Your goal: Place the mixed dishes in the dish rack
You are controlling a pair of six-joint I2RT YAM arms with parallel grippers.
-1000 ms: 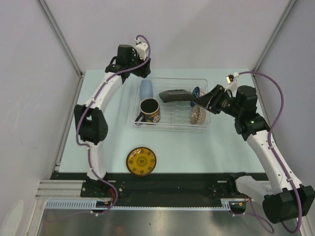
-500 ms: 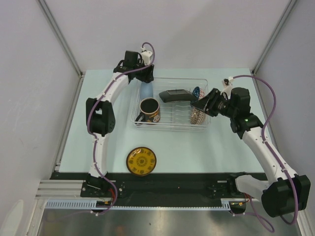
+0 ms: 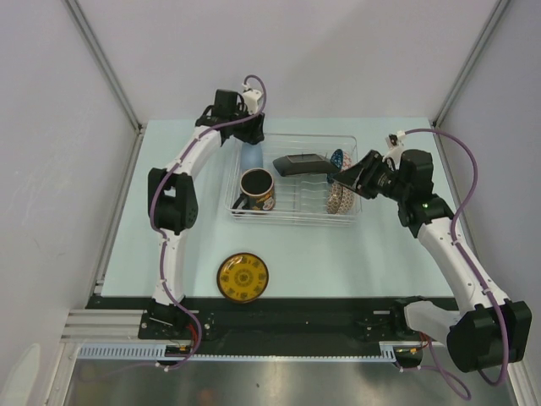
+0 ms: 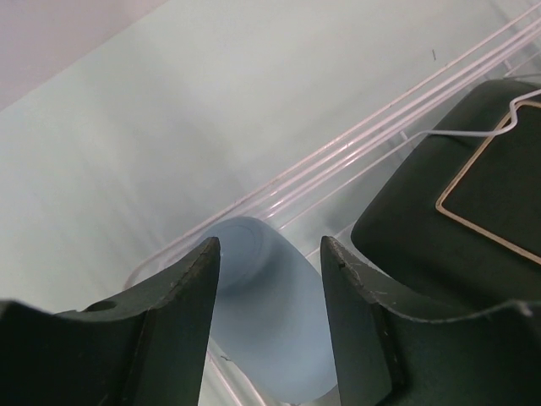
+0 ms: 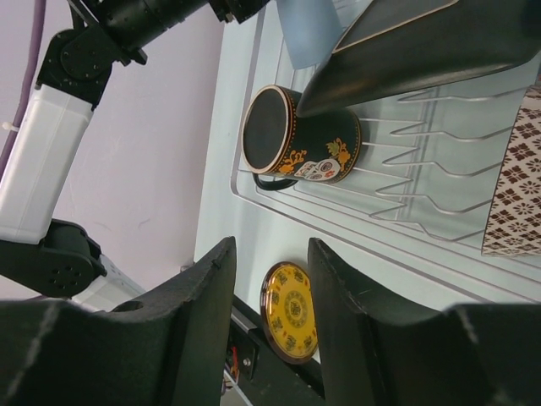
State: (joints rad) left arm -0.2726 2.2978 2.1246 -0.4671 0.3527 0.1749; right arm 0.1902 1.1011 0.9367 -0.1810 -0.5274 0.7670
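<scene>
Swung inward, my left tool (image 4: 269, 254) hangs spread over the light-blue cup (image 4: 262, 338) (right tool (image 5: 270, 254) spread, empty too); best I rise straight, then fetch the saucer (image 5: 292, 311).

Light-blue cup (image 4: 262, 321) sat partly hidden behind left fingers (image 4: 169, 330); square plate (image 5: 423, 42) and patterned bowl (image 5: 516, 186) were edge-cropped.
</scene>
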